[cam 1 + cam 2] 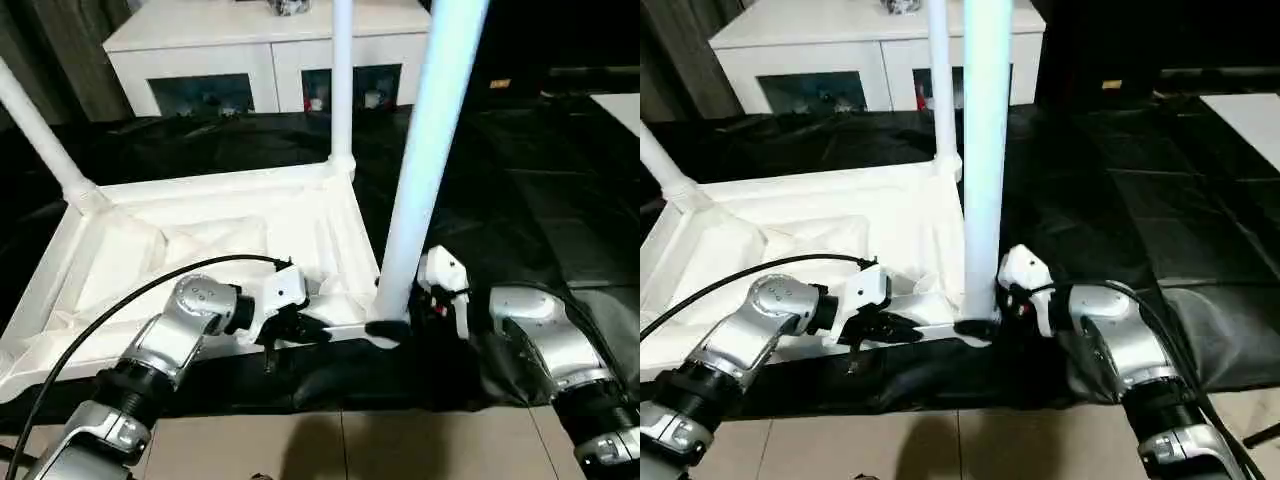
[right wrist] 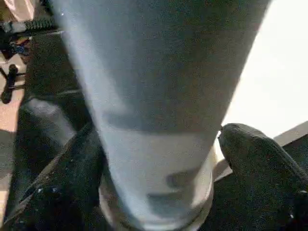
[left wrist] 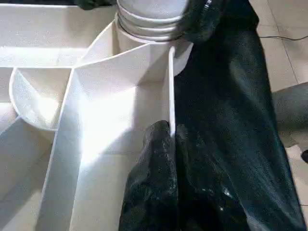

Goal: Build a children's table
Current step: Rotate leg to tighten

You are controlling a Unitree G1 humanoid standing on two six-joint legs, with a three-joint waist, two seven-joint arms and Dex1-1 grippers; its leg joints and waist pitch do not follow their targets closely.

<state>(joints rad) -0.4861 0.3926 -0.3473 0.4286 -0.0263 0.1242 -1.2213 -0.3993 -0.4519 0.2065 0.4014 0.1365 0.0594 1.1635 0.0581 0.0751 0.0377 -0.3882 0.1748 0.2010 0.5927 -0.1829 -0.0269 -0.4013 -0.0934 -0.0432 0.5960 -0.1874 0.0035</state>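
The children's table lies upside down on black cloth, its ribbed white top point(image 1: 200, 240) facing up. Three white legs stand screwed into corners: far left point(image 1: 35, 130), far right point(image 1: 342, 80) and near right point(image 1: 425, 150). My left gripper point(image 1: 300, 328) is shut on the top's thin near rim point(image 3: 171, 96), just left of the near right leg. My right gripper point(image 1: 395, 325) sits at that leg's base point(image 2: 159, 192) with one finger on each side. The fingers point(image 2: 260, 163) stand open, with a small gap to the leg.
A white cabinet with glass doors point(image 1: 260, 50) stands behind the work. The black cloth point(image 1: 500, 180) stretches to the right and back. Tiled floor point(image 1: 350, 445) shows past the cloth's near edge. A black cable point(image 1: 100, 320) loops over my left forearm.
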